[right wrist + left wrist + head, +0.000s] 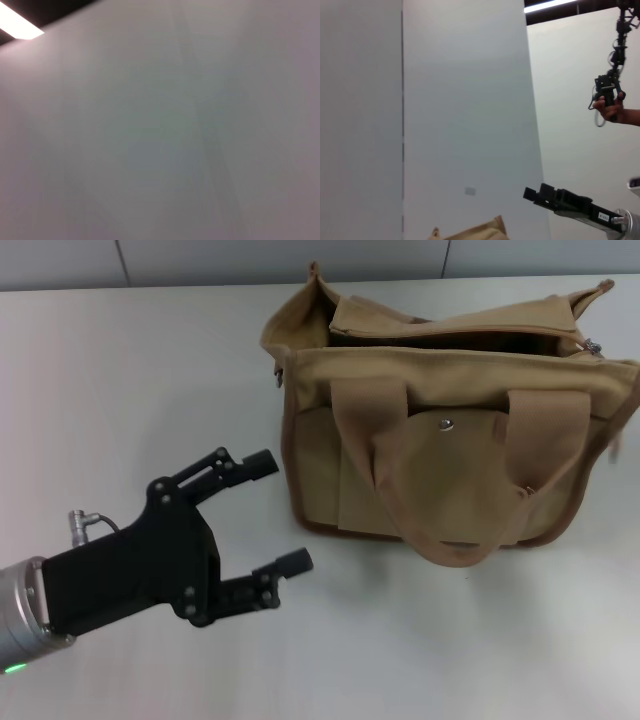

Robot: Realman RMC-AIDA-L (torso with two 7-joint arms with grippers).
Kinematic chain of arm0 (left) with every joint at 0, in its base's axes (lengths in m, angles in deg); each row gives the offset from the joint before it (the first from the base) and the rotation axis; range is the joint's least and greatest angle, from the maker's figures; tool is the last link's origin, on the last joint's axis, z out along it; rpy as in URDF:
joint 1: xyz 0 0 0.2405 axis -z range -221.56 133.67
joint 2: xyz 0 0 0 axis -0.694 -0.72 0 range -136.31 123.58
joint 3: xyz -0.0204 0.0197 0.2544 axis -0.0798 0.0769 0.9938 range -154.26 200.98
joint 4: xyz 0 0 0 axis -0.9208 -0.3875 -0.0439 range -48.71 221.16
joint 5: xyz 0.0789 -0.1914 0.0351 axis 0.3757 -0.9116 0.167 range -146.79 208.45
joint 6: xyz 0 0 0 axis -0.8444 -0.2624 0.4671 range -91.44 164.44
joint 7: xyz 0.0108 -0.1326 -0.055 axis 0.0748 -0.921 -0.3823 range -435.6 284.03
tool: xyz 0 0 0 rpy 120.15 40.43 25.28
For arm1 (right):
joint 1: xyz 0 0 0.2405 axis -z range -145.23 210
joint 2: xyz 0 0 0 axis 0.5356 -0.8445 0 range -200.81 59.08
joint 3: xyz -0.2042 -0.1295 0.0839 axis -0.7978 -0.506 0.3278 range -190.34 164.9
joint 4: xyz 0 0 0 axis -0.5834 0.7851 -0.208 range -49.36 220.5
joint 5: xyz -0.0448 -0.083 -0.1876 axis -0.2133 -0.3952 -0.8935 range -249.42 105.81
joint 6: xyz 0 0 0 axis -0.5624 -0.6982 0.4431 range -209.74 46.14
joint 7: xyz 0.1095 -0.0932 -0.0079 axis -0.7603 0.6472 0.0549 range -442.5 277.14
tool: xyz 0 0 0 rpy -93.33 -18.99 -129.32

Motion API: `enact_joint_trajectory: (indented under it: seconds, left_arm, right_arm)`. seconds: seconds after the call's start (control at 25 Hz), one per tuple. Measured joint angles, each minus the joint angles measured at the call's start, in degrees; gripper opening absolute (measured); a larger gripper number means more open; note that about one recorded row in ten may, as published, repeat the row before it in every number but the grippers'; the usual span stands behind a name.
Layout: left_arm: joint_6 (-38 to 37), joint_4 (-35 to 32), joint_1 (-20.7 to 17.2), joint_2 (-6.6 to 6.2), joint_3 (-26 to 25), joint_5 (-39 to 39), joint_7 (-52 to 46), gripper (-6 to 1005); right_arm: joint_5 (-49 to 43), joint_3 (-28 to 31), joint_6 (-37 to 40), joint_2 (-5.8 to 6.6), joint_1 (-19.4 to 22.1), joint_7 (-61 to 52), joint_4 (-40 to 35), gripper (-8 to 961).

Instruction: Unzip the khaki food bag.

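The khaki food bag (450, 440) stands on the white table (130, 370), right of centre in the head view. Its front pocket with the metal snap (447, 423) faces me, and one wide handle hangs in a loop down the front. The top gapes, with dark inside showing along the zipper line (450, 335). A metal pull (591, 345) sits at the right end. My left gripper (285, 512) is open and empty, just left of the bag's lower left corner, not touching it. A tan corner of the bag (475, 234) shows in the left wrist view. A black gripper on a silver wrist (560, 199), apparently my right one, shows there too.
The table's far edge meets a grey wall (300, 260) behind the bag. In the left wrist view a person's hand holds a black device on a jointed arm (609, 100) far off. The right wrist view shows only a blank wall and a ceiling light (17, 25).
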State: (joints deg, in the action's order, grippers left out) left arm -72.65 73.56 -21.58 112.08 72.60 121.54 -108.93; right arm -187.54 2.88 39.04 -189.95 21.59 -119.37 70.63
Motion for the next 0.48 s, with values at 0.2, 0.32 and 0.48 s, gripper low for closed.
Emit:
enact_joint_trajectory:
  seconds: [0.2, 0.32, 0.48]
  left_arm:
    - [0.92, -1.5, 0.33, -0.04, 3.57, 0.0, -0.55, 846]
    - [2.28, -3.53, 0.62, -0.05, 6.75, 0.0, -3.4, 846]
    - [4.68, -6.04, 0.68, -0.05, 9.87, 0.0, -7.49, 846]
  right_arm:
    - [-3.39, -19.55, 2.85, 0.0, -1.66, 0.17, -7.16, 826]
    - [-5.72, -26.22, 1.02, -0.03, -3.33, -0.66, -8.64, 826]
    - [-9.43, -28.54, -1.89, -0.06, -5.04, -2.54, -8.69, 826]
